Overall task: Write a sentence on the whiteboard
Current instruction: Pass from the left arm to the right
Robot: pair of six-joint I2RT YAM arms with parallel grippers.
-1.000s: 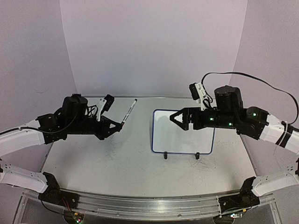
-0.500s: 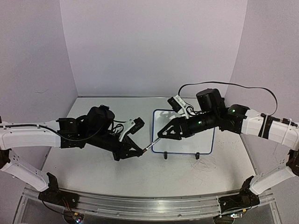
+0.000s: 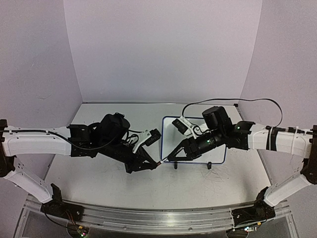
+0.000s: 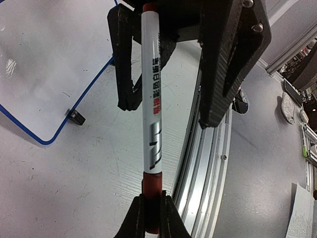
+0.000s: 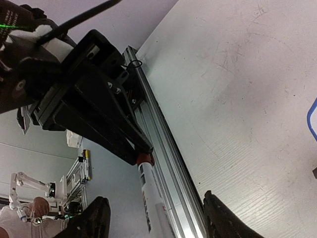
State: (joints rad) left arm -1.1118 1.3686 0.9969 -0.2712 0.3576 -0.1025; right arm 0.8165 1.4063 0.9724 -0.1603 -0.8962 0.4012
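Observation:
My left gripper (image 3: 154,163) is shut on the red cap end of a white marker (image 4: 151,99), seen at the bottom of the left wrist view (image 4: 152,198). The marker points away from it, and its far end lies between the spread fingers (image 4: 126,64) of my right gripper (image 3: 172,156). The right wrist view shows the right gripper (image 5: 154,198) open, with the marker (image 5: 148,198) in the gap and touching neither finger. The whiteboard (image 3: 218,148) with its blue frame stands upright behind, mostly under the right arm. It also shows in the left wrist view (image 4: 39,59). No written sentence shows on it.
The meeting point is above the table (image 3: 99,173) just left of the whiteboard's near-left corner and its black foot (image 4: 75,116). The aluminium rail (image 3: 158,218) runs along the near edge. Faint grey scribbles mark the tabletop. Purple walls enclose the back and sides.
Both arms swung in toward the centre. The left gripper carried the marker from the back left to beside the whiteboard. The right gripper came off the board and now straddles the marker's far end.

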